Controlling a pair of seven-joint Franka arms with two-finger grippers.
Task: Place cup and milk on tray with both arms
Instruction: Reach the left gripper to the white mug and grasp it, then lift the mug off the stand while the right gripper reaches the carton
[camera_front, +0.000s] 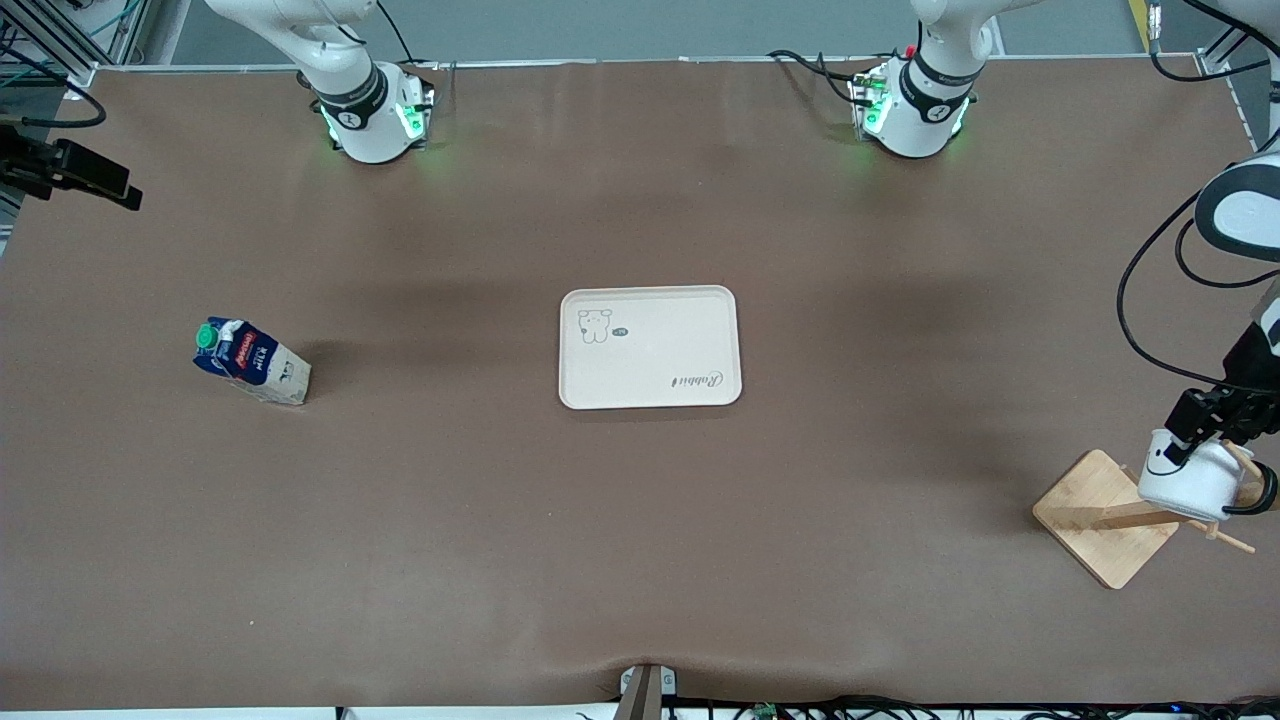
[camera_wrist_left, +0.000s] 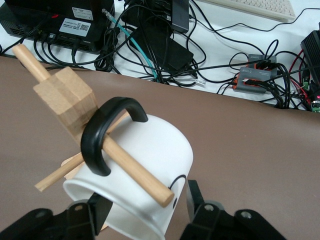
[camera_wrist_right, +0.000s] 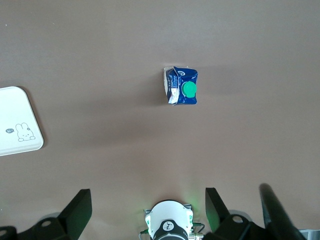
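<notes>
The cup (camera_front: 1190, 480) hangs by its black handle (camera_wrist_left: 102, 135) on a peg of a wooden rack (camera_front: 1095, 525) at the left arm's end of the table. My left gripper (camera_front: 1205, 415) is open with one finger inside the cup and the other outside its wall; a thin gap shows at one finger (camera_wrist_left: 196, 197). The milk (camera_front: 250, 362) stands on the table toward the right arm's end, and also shows in the right wrist view (camera_wrist_right: 181, 86). The tray (camera_front: 650, 347) lies empty mid-table. My right gripper (camera_wrist_right: 147, 200) is open and empty, high over the table.
The rack's pegs (camera_wrist_left: 135, 172) and wooden post (camera_wrist_left: 67, 97) stick out close around the cup. Cables and electronics (camera_wrist_left: 165, 35) lie past the table edge near the rack. My dark right gripper (camera_front: 70, 170) juts in at the right arm's end.
</notes>
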